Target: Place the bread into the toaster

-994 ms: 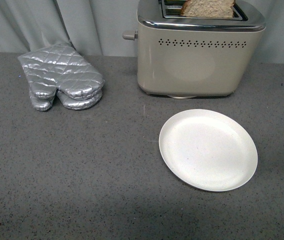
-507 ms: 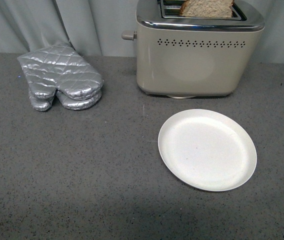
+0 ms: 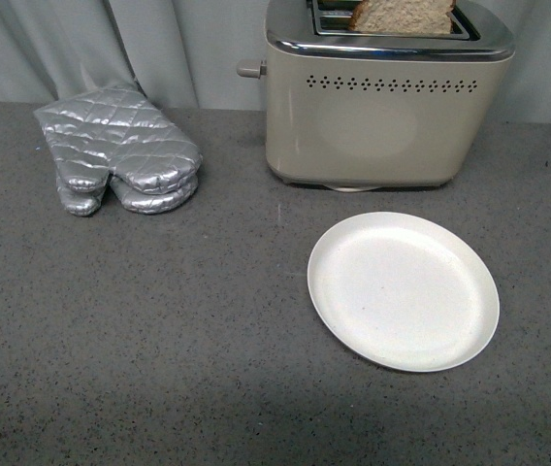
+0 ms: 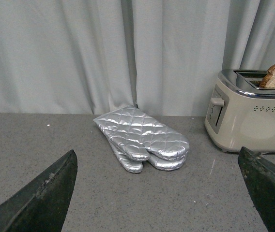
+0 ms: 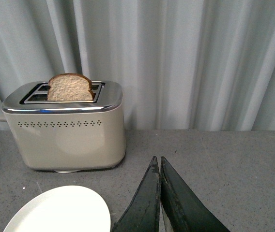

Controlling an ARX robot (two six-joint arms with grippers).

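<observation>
Bread point(image 5: 70, 88) stands in toaster point(image 5: 65, 128); left pincer point(image 4: 161, 193) spread, right pincer point(image 5: 160, 169) pressed together.

- The bread point(image 3: 404, 15) stands in the toaster point(image 3: 372, 116), its lower part hidden in the slot and its top cut off in the front view
- In the right wrist view the plate point(image 5: 60, 210) runs past the picture's edge

Counted on the grey speckled counter

One beige boxy chrome-topped toaster point(image 3: 372, 107), one brown-crusted wholemeal bread slice point(image 3: 404, 16), one round white plate point(image 3: 404, 290), and two stacked silver quilted oven mitts point(image 3: 115, 149).
</observation>
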